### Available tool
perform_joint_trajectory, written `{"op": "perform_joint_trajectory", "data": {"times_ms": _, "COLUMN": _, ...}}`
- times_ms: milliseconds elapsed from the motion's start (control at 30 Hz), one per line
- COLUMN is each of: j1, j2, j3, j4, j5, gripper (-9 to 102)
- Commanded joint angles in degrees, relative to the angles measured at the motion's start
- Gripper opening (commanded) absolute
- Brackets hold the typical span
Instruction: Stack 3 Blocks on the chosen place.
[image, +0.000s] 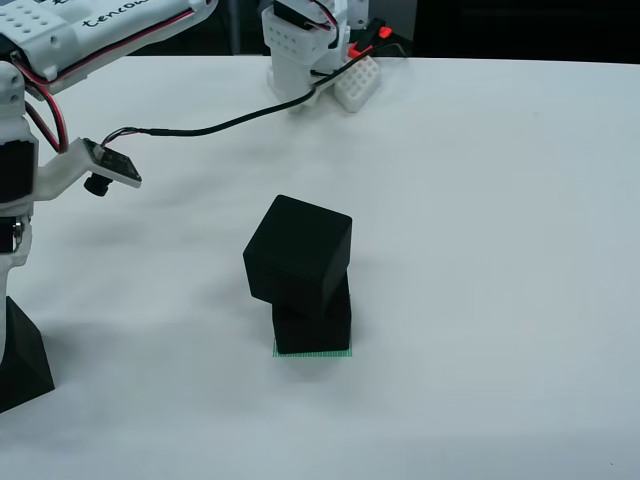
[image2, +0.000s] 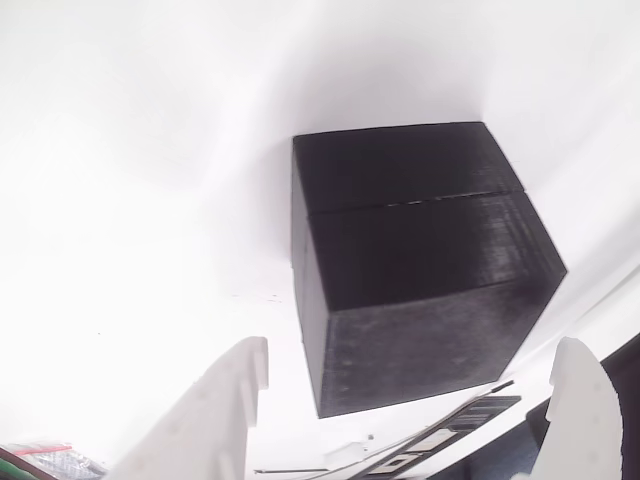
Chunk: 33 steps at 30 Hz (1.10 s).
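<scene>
On the white table (image: 480, 200), seen from the front, two black blocks stand stacked near the middle: the lower block (image: 312, 325) sits on the green square (image: 313, 353), whose edge shows along the block's near side, and the upper block (image: 298, 255) rests on top of it, twisted and overhanging to the left, tilted rather than square with the one below. A third block (image: 20, 355) lies at the far left edge of that view, near the front, well apart from the stack and partly cut off by the frame. The arm (image: 40, 120) rises above this third block at the left, its white links bent over and a small camera (image: 100, 172) jutting out to the right, with a black cable (image: 220, 125) running back to the base (image: 300, 50) at the far side of the table. In the view that rides on the hand (image2: 405, 405), the third block (image2: 420, 270) sits just beyond the white fingers (image2: 230, 400), which are spread apart, one to each side, and touch nothing; the block lies between and ahead of them.
</scene>
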Motion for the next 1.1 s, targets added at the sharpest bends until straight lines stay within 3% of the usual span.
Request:
{"op": "perform_joint_trajectory", "data": {"times_ms": 0, "j1": -1.32, "j2": -0.53, "j3": -4.57, "j4": 0.53, "j5": 0.09, "gripper": 35}}
{"op": "perform_joint_trajectory", "data": {"times_ms": 633, "j1": -0.97, "j2": -8.79, "j3": -10.37, "j4": 0.70, "j5": -0.26, "gripper": 34}}
{"op": "perform_joint_trajectory", "data": {"times_ms": 1067, "j1": 0.44, "j2": -9.05, "j3": -10.81, "j4": 1.58, "j5": -0.35, "gripper": 17}}
